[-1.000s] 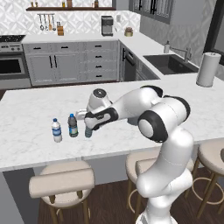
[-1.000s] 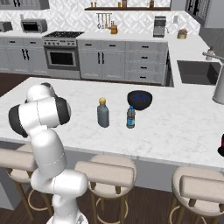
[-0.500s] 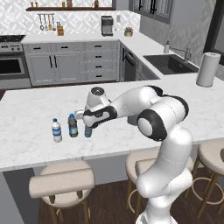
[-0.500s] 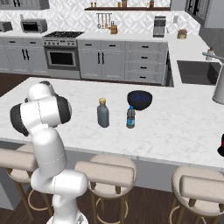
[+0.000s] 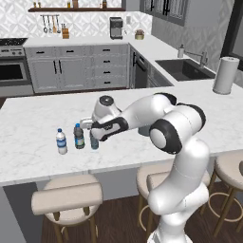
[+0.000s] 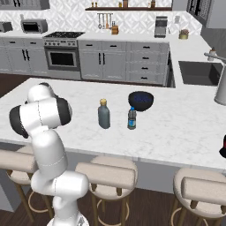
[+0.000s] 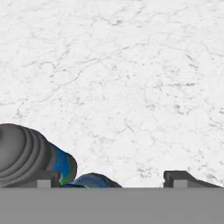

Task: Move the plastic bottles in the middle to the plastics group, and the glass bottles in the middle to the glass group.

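Observation:
In the left base view my gripper hangs low over a translucent blue plastic bottle. This bottle stands upright on the counter right beside the plastics group: a dark bottle with a teal label and a clear-white bottle with a blue label. In the hand view the gripper is open, its fingertips wide apart, with the blue bottle's top between them and the dark bottle to the left. Farther along the counter stand the broad grey-blue glass bottle and a dark plastic bottle with a blue band.
A dark bowl sits behind the two middle bottles. A paper towel roll stands at the counter's far right, near the sink. Stools line the counter's front edge.

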You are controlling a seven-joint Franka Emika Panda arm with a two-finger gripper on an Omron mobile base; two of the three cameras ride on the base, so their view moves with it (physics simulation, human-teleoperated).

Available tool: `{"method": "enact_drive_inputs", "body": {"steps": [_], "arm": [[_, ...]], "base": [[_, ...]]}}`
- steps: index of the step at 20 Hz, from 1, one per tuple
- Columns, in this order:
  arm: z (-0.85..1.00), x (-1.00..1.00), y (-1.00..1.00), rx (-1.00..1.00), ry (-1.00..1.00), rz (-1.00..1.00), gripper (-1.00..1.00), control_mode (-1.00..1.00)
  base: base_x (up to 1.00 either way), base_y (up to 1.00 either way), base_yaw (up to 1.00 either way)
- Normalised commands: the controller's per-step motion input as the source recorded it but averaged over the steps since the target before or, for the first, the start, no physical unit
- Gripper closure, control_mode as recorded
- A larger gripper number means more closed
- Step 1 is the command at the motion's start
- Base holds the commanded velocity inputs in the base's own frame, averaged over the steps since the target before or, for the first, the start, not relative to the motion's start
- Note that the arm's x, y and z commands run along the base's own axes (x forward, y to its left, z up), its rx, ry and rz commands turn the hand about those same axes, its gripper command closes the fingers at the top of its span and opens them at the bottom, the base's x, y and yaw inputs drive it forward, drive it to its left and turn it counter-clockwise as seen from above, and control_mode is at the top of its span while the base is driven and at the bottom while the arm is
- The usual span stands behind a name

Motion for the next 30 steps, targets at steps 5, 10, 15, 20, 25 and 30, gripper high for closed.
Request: {"method": "enact_drive_inputs", "body": {"steps": [5,10,15,20,25,30], "arm": [[0.11,-0.11,0.00,0.05,-0.19,0.00,-1.00,-1.00],[0.51,0.00,-0.16,0.13,-0.08,-0.03,-1.00,-1.00],[0.52,-0.20,-0.45,0.10,0.00,-0.09,-1.00,-1.00],[0.59,-0.30,-0.55,0.02,0.00,-0.15,-1.00,-1.00],[0.54,-0.28,-0.68,0.00,0.05,-0.11,-1.00,-1.00],[0.40,-0.40,-0.77,0.00,0.03,-0.04,-1.00,-1.00]], "base": [[0.00,0.00,0.00],[0.00,0.00,0.00],[0.00,0.00,0.00],[0.00,0.00,0.00],[0.00,0.00,0.00],[0.00,0.00,0.00]]}}
